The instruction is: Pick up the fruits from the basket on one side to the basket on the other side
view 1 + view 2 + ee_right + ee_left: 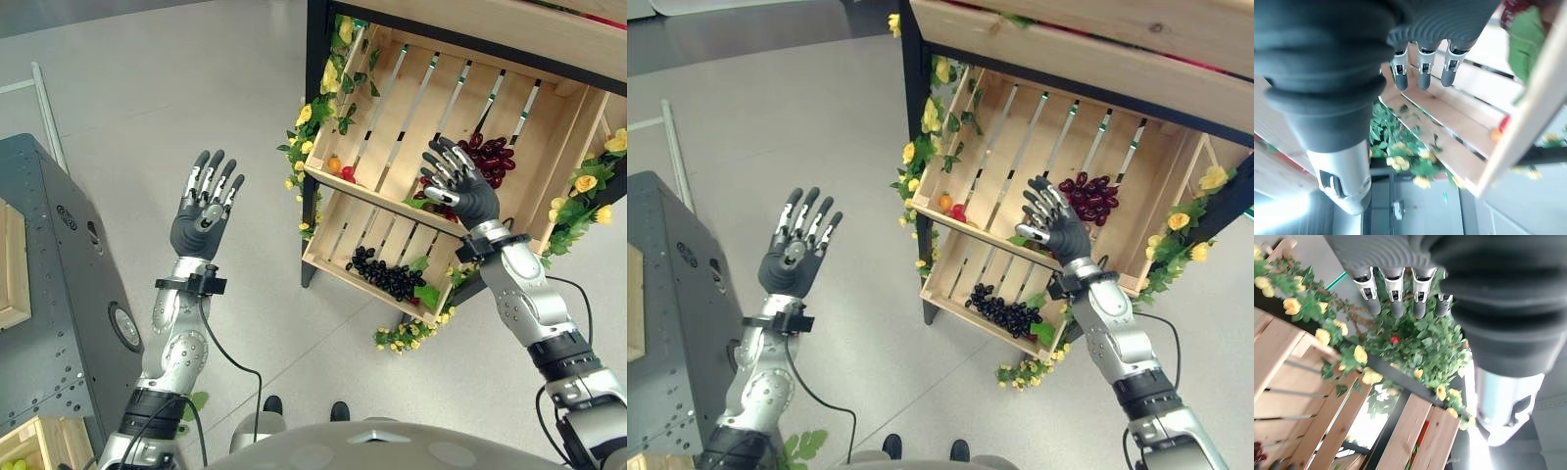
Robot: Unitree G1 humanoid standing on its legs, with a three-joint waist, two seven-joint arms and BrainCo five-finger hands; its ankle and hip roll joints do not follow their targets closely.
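At front edge of upper crate [549,181]: right hand [460,186] raised, fingers spread and loosely bent, grasping nothing; hovers just short of red grapes [493,157], which lie toward the right end of that crate. Small orange fruit [334,164] and red fruit [348,174] sit at the crate's opposite, left end, untouched. Lower crate [328,257] below holds black grapes [384,276] w/ a green leaf beside. Left hand [204,211] up over bare floor, well apart from shelf, fingers straight and spread, nothing in it. Yellow flower garland [313,108] along shelf frame. Grey cabinet [59,294] at far left, w/ wooden box [39,441] at its foot showing what looks like green grapes — poss. the target basket, can't say for sure. Judging progress: start of a pick, nothing in transit; red grapes likely next. Remaining: grasp, carry across, release, then the rest of the fruit.
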